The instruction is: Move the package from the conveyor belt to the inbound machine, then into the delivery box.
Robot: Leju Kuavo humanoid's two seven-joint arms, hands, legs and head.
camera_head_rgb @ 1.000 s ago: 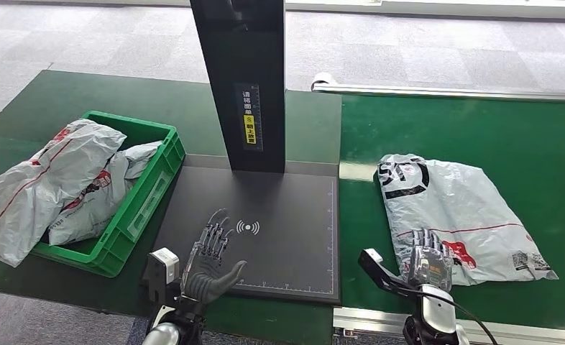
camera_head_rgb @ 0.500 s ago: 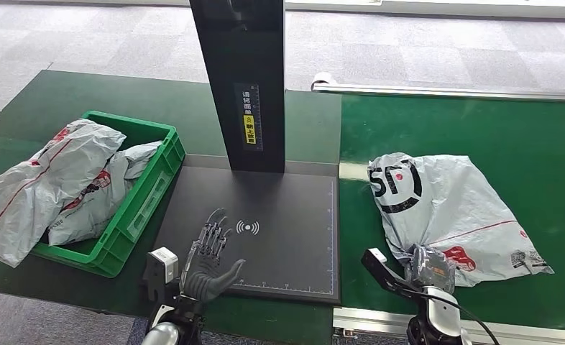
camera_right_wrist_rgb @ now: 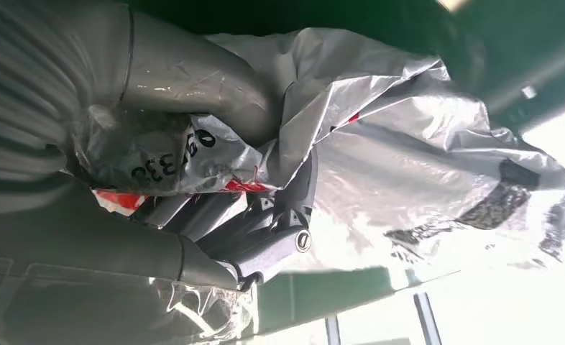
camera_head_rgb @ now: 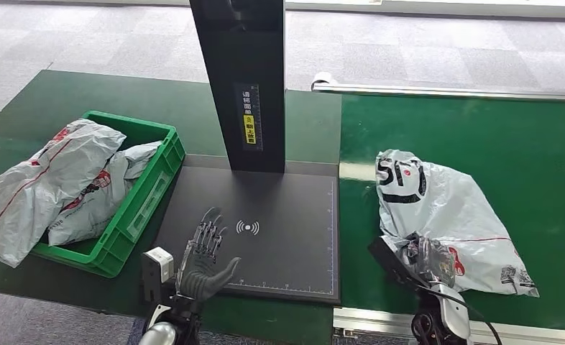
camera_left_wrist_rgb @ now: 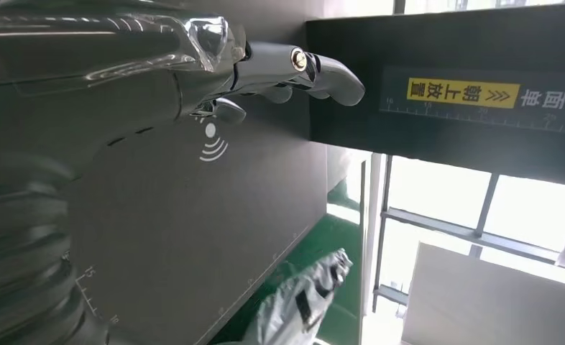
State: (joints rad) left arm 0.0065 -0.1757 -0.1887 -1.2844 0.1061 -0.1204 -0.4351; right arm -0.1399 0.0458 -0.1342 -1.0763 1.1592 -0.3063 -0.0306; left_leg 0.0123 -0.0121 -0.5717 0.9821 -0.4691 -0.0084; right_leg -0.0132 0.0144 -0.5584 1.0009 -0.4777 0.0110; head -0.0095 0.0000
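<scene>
- Right hand (camera_head_rgb: 430, 260): lower right of the head view, at the near edge of the conveyor belt (camera_head_rgb: 481, 129). Fingers (camera_right_wrist_rgb: 244, 237) and thumb are clamped on a bunched near corner of the package; the right wrist view shows crumpled film pinched between them.
- Left hand (camera_head_rgb: 204, 255): lower centre-left of the head view, over the near edge of the inbound machine's dark plate (camera_head_rgb: 279, 230). Fingers are spread apart and it holds nothing.
- Package (camera_head_rgb: 445, 212): grey poly mailer with black lettering and red marks, in the right half of the head view on the green belt. Its near corner is gathered up in the right hand; the rest trails away from that hand toward the upper part of the frame. Its long axis runs near to far, slightly slanted.
- Key relation: the plate lies directly left of the package in the frame, just beside the belt edge. The right hand is the nearer hand and already holds the package, so the coming move is judged a sideways carry leftward.
- Delivery box (camera_head_rgb: 147, 194): green crate at the left of the frame, beyond the plate from the package, already holding grey mailers (camera_head_rgb: 42, 180).
- Scanner column (camera_head_rgb: 240, 79): black upright at the far edge of the plate, upper centre.
</scene>
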